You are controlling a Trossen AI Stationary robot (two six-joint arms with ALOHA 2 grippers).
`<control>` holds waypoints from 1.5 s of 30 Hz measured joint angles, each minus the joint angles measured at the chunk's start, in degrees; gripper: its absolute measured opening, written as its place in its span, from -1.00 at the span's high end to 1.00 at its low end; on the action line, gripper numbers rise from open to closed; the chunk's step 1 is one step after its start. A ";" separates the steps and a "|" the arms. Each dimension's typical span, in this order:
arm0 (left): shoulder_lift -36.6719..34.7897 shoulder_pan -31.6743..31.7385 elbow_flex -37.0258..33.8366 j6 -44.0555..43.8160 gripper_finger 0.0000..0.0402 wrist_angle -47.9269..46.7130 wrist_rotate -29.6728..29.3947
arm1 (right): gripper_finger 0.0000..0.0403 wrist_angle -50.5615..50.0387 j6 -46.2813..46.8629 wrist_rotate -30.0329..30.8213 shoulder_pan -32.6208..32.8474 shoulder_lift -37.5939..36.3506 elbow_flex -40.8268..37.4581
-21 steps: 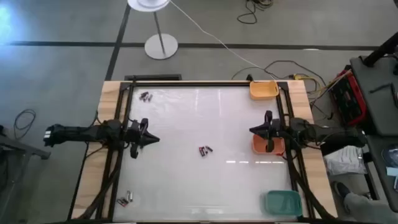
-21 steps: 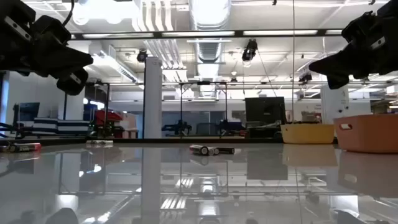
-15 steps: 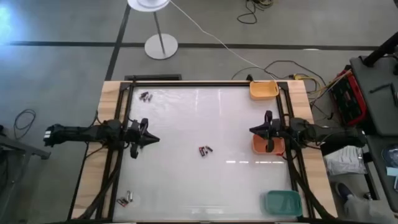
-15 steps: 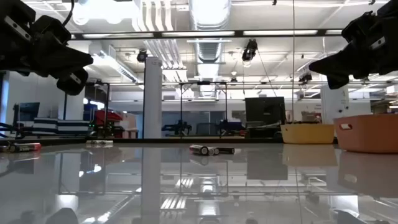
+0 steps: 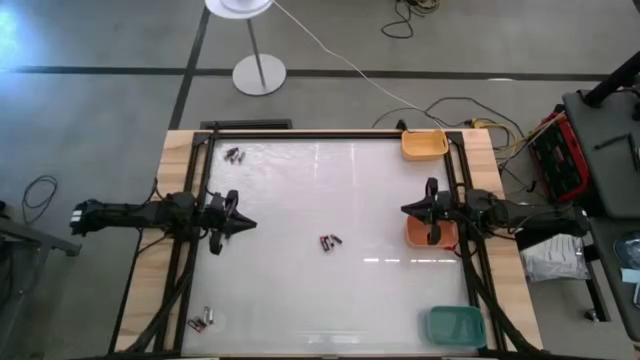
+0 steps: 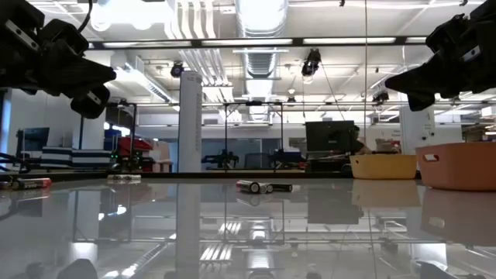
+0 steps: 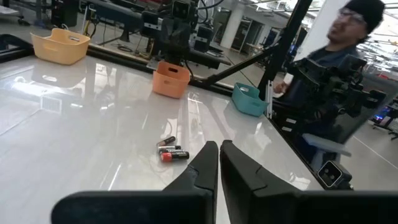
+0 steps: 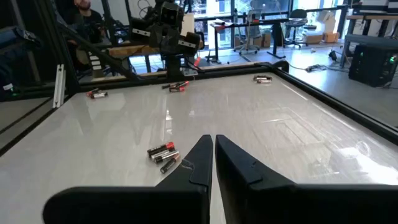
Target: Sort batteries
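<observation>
Batteries lie on the white table in small groups: one cluster [image 5: 330, 242] near the middle, one [image 5: 234, 155] at the far left, one [image 5: 201, 322] at the near left. My left gripper [image 5: 250, 224] hovers shut over the table's left side, pointing toward the middle cluster [image 7: 170, 150]. My right gripper [image 5: 405, 209] hovers shut at the right side, beside the orange tray [image 5: 428, 234], also facing that cluster [image 8: 163, 155]. Neither holds anything.
A yellow tray [image 5: 424, 144] stands at the far right corner, a teal tray [image 5: 455, 325] at the near right corner. A black frame [image 5: 330, 134] runs round the table. A person [image 7: 348, 43] sits beyond the near edge, seen in the left wrist view.
</observation>
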 joint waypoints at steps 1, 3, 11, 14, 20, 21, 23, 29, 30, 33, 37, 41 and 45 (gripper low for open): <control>0.01 -0.02 0.00 -0.01 1.00 0.02 -0.01 | 0.94 0.00 0.00 0.01 -0.01 -0.02 0.00; 0.02 -0.02 0.00 0.00 1.00 0.02 -0.02 | 0.94 0.00 0.00 0.01 0.00 0.00 -0.02; 0.02 -0.02 0.00 0.00 1.00 0.02 0.00 | 0.94 -0.01 0.00 0.01 -0.01 -0.01 -0.01; 0.01 -0.01 0.00 -0.01 1.00 0.02 0.00 | 0.94 -0.02 0.00 0.01 0.01 0.00 0.00; 0.01 -0.02 0.00 0.00 1.00 0.02 0.00 | 0.94 -0.02 0.00 0.00 -0.01 0.00 -0.01; 0.00 -0.02 0.00 0.00 1.00 0.02 0.00 | 0.94 0.00 0.00 -0.01 0.00 0.00 -0.01; 0.00 -0.01 0.00 0.00 1.00 0.02 0.00 | 0.94 -0.02 0.00 -0.01 -0.01 0.00 0.00; 0.02 0.00 0.00 -0.02 1.00 0.00 -0.02 | 0.94 -0.01 0.00 0.00 -0.01 -0.01 -0.01; 0.00 -0.02 0.00 0.00 1.00 0.02 0.00 | 0.94 -0.02 0.00 0.00 -0.01 -0.02 0.00; 0.01 -0.02 0.00 0.00 1.00 0.00 -0.01 | 0.94 -0.02 0.00 0.01 -0.01 -0.02 0.00; 0.01 -0.01 0.00 0.00 1.00 0.02 0.00 | 0.94 -0.01 0.00 0.01 0.01 -0.02 0.00; 0.00 -0.02 0.00 1.24 1.00 0.15 -0.33 | 0.94 -0.02 0.00 0.01 0.00 -0.01 -0.01; 0.69 -0.04 0.00 5.44 1.00 11.90 -7.58 | 0.94 0.00 0.00 0.01 0.01 0.00 0.00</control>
